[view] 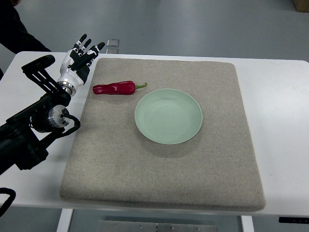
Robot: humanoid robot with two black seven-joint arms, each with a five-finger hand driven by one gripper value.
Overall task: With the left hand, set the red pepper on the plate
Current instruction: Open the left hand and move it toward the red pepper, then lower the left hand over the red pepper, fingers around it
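Note:
A long red pepper (115,88) with a green stem lies on the beige mat (164,183), just left of the pale green plate (169,116). The plate holds nothing. My left hand (83,54) hovers over the mat's far left corner, a short way up and left of the pepper, not touching it. Its fingers are spread and hold nothing. The left arm runs in from the lower left edge.
The mat covers most of a white table (280,121). A small clear object (112,46) sits at the table's far edge behind the hand. A dark sleeve of a person (14,34) shows at the top left corner.

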